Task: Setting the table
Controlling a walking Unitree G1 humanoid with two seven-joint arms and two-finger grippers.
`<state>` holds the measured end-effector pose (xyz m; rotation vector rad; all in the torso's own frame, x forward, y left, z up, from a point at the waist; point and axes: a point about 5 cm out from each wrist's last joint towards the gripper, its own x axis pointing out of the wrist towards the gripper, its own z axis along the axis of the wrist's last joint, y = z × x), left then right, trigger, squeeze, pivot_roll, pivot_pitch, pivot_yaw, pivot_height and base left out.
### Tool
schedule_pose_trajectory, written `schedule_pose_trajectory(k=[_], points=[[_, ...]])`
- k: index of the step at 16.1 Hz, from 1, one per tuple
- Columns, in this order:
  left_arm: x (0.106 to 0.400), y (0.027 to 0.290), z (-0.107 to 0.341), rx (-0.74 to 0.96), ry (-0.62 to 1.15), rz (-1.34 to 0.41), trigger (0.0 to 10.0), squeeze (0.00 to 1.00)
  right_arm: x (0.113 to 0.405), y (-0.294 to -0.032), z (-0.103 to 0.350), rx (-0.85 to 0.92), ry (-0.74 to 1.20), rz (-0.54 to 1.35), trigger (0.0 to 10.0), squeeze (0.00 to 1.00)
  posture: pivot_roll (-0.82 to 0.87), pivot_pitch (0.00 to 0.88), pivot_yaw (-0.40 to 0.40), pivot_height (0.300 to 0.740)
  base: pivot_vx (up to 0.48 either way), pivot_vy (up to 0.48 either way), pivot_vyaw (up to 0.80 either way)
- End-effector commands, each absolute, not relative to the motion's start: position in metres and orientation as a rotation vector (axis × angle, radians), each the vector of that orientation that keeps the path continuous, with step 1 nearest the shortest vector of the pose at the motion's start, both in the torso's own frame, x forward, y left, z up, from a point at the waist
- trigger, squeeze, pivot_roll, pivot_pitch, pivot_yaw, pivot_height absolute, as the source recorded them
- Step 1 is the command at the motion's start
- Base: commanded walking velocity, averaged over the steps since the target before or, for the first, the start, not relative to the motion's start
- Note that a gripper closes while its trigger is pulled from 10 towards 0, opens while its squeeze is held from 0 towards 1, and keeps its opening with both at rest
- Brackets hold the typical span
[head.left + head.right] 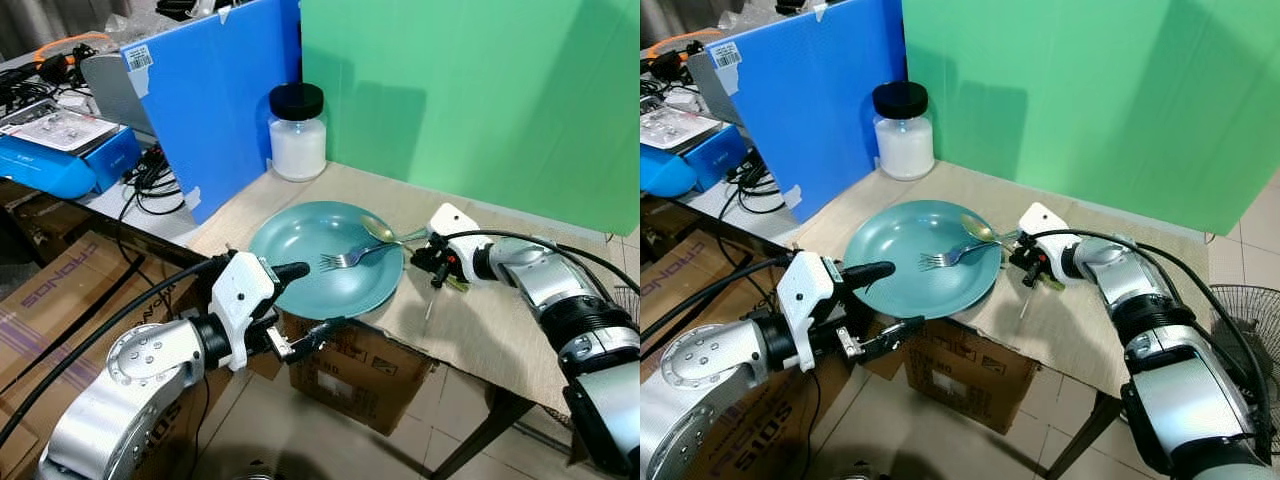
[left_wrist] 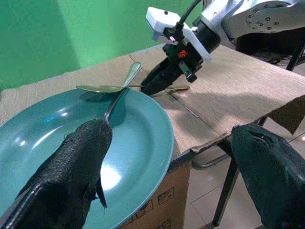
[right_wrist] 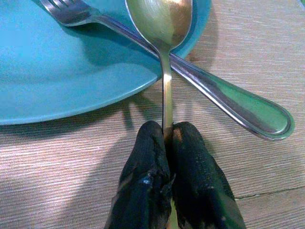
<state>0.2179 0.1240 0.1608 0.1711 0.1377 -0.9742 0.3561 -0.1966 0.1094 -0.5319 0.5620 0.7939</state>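
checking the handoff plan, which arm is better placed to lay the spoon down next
Right. The right gripper is shut on the spoon handle, its bowl over the plate rim, crossing the fork. The left gripper is open at the plate's near edge.

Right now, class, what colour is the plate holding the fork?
Teal, a blue-green: the plate shows best in the left eye view.

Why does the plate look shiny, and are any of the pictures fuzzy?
In the left wrist view, white glare spots sit on the round teal plate, and the open left claw looks soft, being so close. In the right wrist view, the gold metal spoon gleams and the plate casts a shadow on the beige woven cloth.
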Motion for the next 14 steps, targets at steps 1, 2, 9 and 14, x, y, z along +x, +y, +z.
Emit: schedule_pose_trajectory(k=[1,2,9,14], points=[[0.218,0.123,0.16,0.174,0.145,-0.987,10.0,0.0,0.361,-0.195,0.119,-0.534,0.521,0.789,2.1,0.0,0.14,0.0,0.038,0.74,0.0,0.0,0.0],[0.218,0.123,0.161,0.174,0.144,-0.988,10.0,0.0,0.361,-0.196,0.12,-0.532,0.517,0.79,1.8,0.0,0.14,0.0,0.038,0.74,0.0,0.0,0.0],[0.219,0.122,0.162,0.182,0.129,-0.99,10.0,0.0,0.356,-0.194,0.151,-0.476,0.324,0.918,0.7,0.0,0.14,0.0,0.05,0.74,0.0,0.0,0.0],[0.229,0.126,0.163,0.193,0.091,-0.79,10.0,0.0,0.325,-0.208,0.188,-0.272,0.065,0.722,0.0,0.0,0.14,0.0,0.04,0.74,0.0,0.0,0.0]])
